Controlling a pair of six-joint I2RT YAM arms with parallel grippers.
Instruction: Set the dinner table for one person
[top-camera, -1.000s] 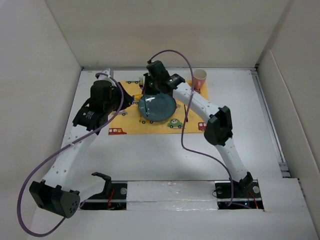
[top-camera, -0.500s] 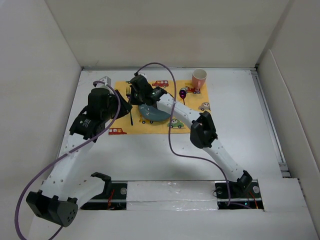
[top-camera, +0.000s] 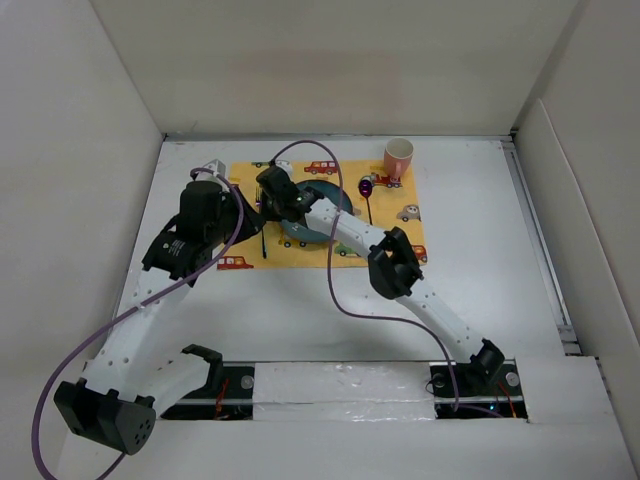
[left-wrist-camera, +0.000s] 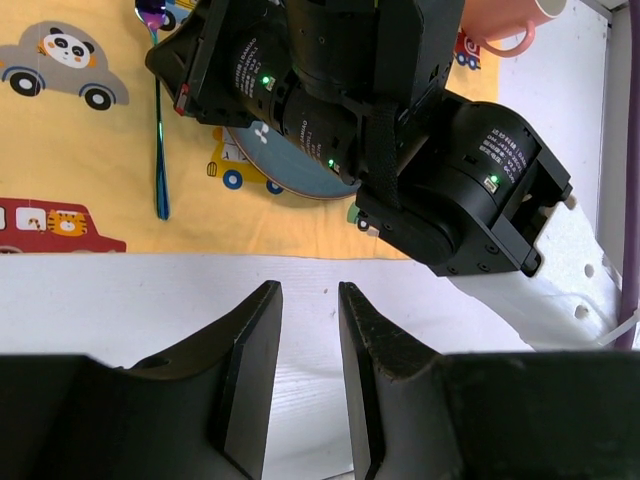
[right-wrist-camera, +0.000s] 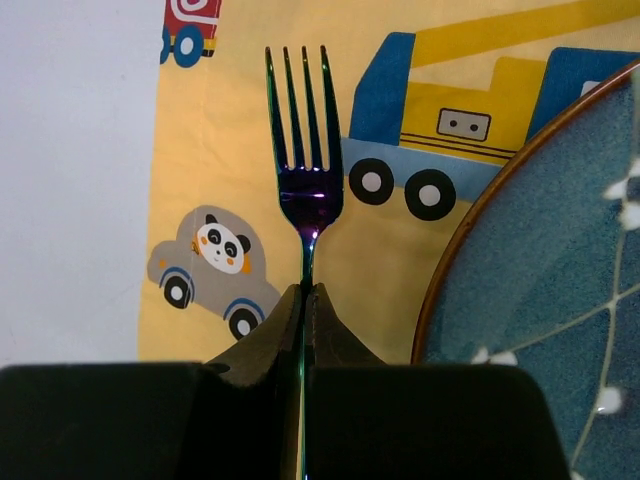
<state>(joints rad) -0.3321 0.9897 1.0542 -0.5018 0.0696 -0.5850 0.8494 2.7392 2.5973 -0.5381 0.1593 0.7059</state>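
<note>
My right gripper is shut on the neck of an iridescent fork. It holds the fork low over the yellow car-print placemat, tines pointing away, just left of the blue plate. I cannot tell whether the fork touches the mat. In the top view the fork handle runs toward the near edge of the mat, beside the plate. My left gripper is open and empty over the white dinner table, near the mat's left side.
A purple spoon lies on the mat right of the plate. A pink cup stands at the mat's far right corner. White walls border the table. The right arm fills much of the left wrist view.
My right arm has swung left from the far side of the plate, carrying the fork to the mat's left part and lowering it. The left arm has barely moved.
</note>
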